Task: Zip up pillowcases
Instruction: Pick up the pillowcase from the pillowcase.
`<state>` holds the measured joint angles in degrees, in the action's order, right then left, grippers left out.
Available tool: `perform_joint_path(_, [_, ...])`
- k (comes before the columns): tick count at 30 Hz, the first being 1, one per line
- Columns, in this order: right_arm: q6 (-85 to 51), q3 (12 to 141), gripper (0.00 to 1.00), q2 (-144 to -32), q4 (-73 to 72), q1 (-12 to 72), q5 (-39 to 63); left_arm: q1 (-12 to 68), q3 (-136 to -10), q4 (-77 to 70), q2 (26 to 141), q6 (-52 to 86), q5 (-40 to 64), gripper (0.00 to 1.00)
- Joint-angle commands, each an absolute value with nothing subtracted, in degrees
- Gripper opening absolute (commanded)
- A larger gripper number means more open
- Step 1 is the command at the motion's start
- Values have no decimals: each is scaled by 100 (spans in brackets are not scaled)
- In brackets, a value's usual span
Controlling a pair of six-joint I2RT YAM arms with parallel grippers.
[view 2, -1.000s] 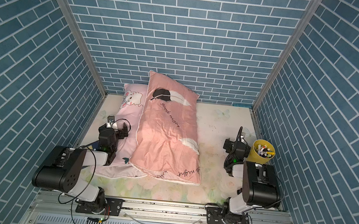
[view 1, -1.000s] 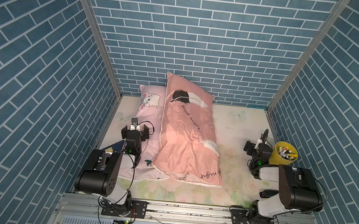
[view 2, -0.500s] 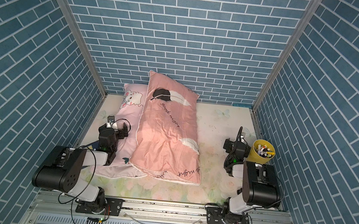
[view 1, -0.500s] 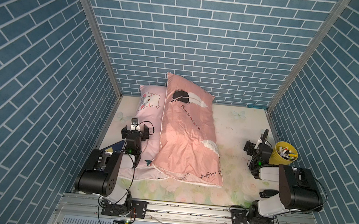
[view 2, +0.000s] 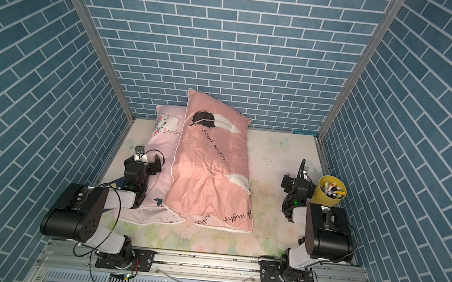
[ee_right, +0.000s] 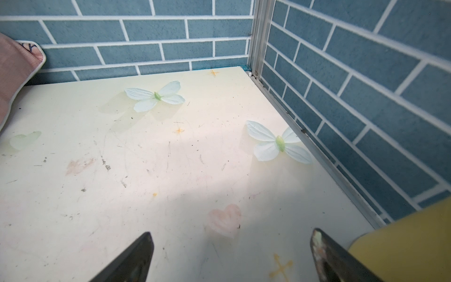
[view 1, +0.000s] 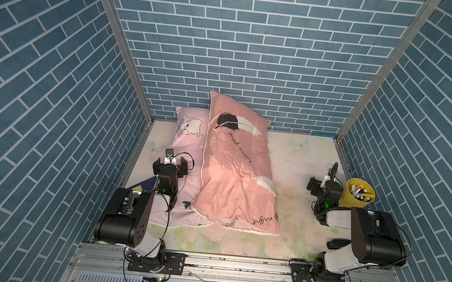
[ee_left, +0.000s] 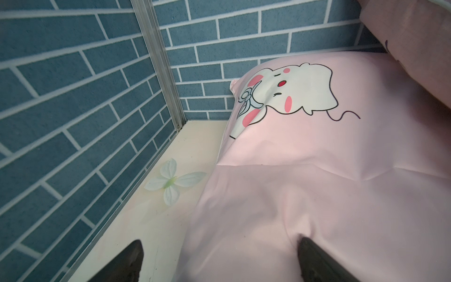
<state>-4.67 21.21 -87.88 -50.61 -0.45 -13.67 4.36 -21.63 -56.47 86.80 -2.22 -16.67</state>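
Though overhead shows pink pillowcase (view 1: 191, 141), right wrist shows only a corner.

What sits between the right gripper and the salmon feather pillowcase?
Nothing stands there: only bare floral sheet separates the right gripper from the salmon feather pillowcase, as both top views show.

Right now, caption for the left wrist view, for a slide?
Open left gripper straddling the edge of the light pink cartoon-animal pillowcase on the floral sheet.
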Motion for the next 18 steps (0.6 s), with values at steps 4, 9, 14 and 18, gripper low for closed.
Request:
perform_joint_path(4, [-525,2155,99,-8809,-5134,-68,-1353,390,-2124,-5204,8794,-290,-1464,100])
perform_joint_path(9, [-511,2396,99,-8035,-3903,-62,-1316,539,-2247,-3793,7118,-302,-2095,100])
perform_joint_path(14, [-1271,3389,99,-6700,-609,-78,-596,653,-3792,-426,5409,671,-2827,100])
perform_joint_path(18, [-1753,4078,98,-6566,865,-74,823,1190,-5327,1911,5666,1351,-2435,100])
